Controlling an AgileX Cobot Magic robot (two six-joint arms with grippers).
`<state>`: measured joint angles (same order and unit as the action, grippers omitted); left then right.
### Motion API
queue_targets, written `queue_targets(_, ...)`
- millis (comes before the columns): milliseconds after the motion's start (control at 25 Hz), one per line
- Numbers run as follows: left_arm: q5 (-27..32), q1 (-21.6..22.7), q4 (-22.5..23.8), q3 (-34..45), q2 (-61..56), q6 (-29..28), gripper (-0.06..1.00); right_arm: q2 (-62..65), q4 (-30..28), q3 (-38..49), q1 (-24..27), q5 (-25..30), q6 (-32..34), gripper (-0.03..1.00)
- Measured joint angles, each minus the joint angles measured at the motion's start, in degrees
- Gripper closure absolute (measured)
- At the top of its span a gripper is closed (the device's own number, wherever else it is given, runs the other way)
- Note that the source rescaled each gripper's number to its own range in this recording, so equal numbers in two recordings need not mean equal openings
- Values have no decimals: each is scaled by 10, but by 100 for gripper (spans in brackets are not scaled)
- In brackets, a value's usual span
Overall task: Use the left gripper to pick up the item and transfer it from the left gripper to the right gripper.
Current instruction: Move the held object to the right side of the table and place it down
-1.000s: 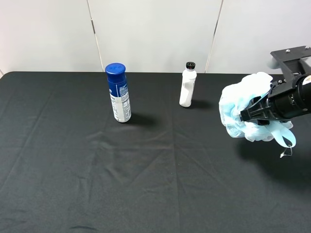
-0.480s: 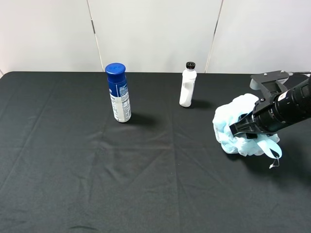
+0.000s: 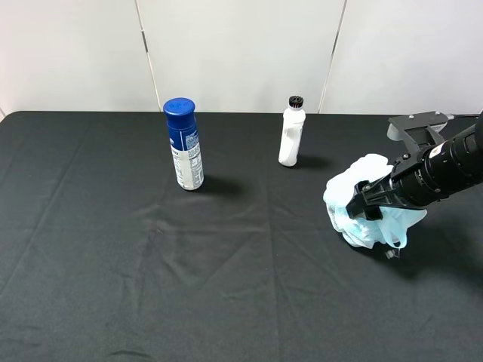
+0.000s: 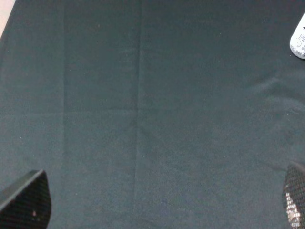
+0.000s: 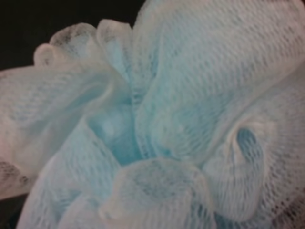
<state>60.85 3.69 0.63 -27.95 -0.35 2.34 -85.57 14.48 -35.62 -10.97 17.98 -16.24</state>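
Right now, nearest, the left pincer (image 4: 157,210) shows only its fingertips, spread wide over bare counter (image 3: 151,286), holding nothing. Farther back on the right, the right pincer (image 3: 361,205) is clamped on the item (image 3: 355,215), which looks to touch the counter. Handover appears done; maybe only release left. Behind: spray can (image 3: 183,145), white bottle (image 3: 290,131).

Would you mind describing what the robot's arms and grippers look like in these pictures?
Only the right arm shows in the high view: a black, ribbed cylindrical body with a small white label and a flat grey bracket on top, ending in the right gripper with black wedge-shaped fingers. Of the left gripper, its wrist view shows just two dark fingertips with a fine mesh-like texture.
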Motion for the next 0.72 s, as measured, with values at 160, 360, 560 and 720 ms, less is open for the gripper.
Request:
queue_targets(160, 0, 0, 0, 0, 0, 0, -2, 0, 0, 0, 0, -2, 0, -3)
queue_targets(360, 0, 0, 0, 0, 0, 0, -2, 1, -2, 0, 0, -1, 2, -3)
queue_targets(560, 0, 0, 0, 0, 0, 0, -2, 32, -5, 0, 0, 21, 2, -3)
queue_targets(720, 0, 0, 0, 0, 0, 0, -2, 74, -7, 0, 0, 37, 2, -3)
